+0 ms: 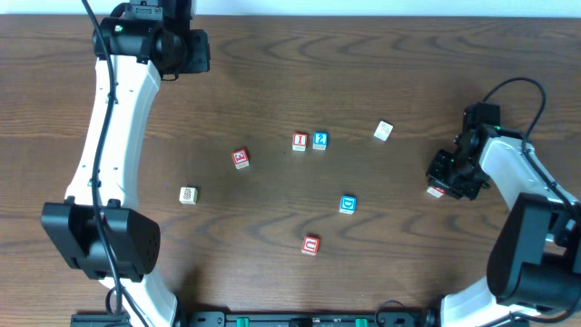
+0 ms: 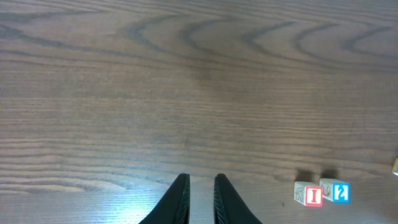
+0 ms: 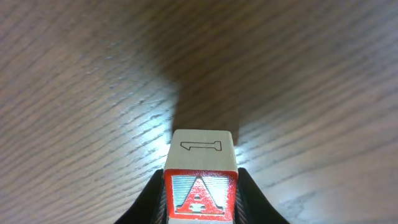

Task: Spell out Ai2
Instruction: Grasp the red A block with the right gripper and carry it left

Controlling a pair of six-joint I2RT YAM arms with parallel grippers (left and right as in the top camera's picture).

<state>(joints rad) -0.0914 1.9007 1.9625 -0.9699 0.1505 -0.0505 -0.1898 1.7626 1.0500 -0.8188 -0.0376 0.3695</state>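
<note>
step: carry A to the row | right gripper (image 1: 448, 184) clamped on red A block (image 3: 200, 194), near right edge | I block (image 1: 299, 141) and 2 block (image 1: 320, 140) slightly apart, mid-table | left gripper (image 2: 200, 198) nearly closed, empty, far-left corner | next: set A just beside I, on its left-edge side, squared up

So the A block (image 3: 200, 193) is pinched in the right tool (image 3: 199, 177) over at the far right of the tabletop: red-framed face with a red A facing the wrist cam, plain wood side with an outlined 1 on top. The I block (image 1: 299, 141) (red) and 2 block (image 1: 320, 140) (blue) sit slightly apart mid-tabletop, I left of 2 from overhead
</note>
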